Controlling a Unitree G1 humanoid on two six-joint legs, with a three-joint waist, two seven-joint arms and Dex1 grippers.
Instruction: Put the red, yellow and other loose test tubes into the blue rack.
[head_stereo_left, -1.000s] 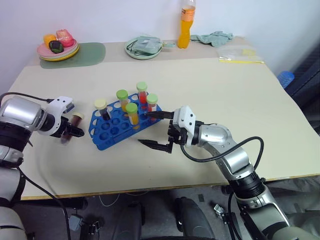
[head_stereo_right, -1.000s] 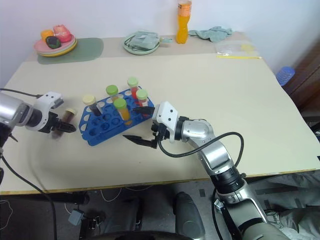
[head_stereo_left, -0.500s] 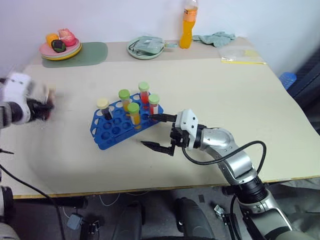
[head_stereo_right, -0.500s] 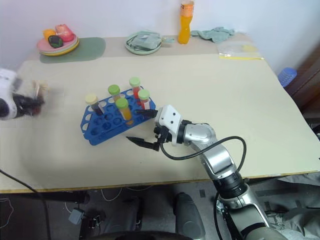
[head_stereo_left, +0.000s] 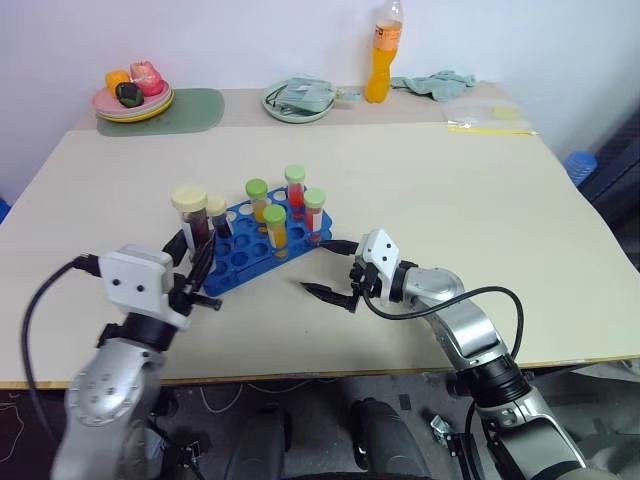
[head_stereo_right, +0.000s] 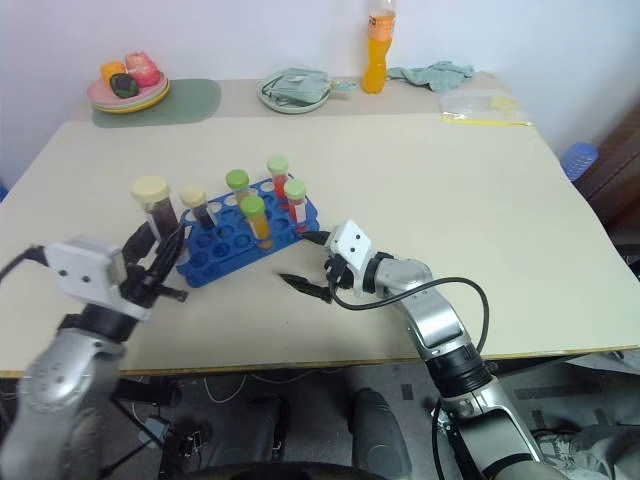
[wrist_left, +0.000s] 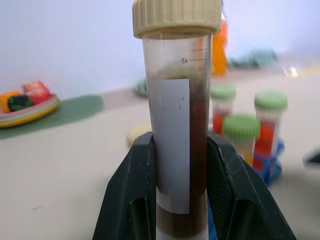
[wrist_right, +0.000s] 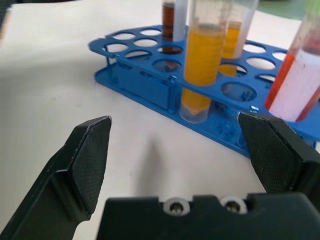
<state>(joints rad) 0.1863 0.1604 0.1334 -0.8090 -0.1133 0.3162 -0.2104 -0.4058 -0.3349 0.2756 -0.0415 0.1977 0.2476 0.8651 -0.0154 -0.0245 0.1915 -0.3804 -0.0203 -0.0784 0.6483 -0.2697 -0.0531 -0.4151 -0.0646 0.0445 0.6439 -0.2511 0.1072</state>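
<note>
A pale beige tabletop (head_stereo_left: 450, 180) runs back to a white wall, with a plate of fruit (head_stereo_left: 133, 98), a green plate holding a cloth (head_stereo_left: 297, 98) and an orange drink bottle (head_stereo_left: 378, 60) along its far edge. The bright blue plastic rack (head_stereo_left: 245, 255) with its grid of round holes stands near the middle, five capped tubes upright in it. A second ago the left gripper (head_stereo_left: 197, 277) was low at the table's left side; it has since swung inward and up and now sits just left of the rack, clenched on the clear tube of dark brown-red liquid with a cream cap (wrist_left: 177, 120), held upright. The right gripper (head_stereo_left: 333, 268) stays just right of the rack, slightly lower than before, its black fingers (wrist_right: 87, 155) spread wide and empty.
</note>
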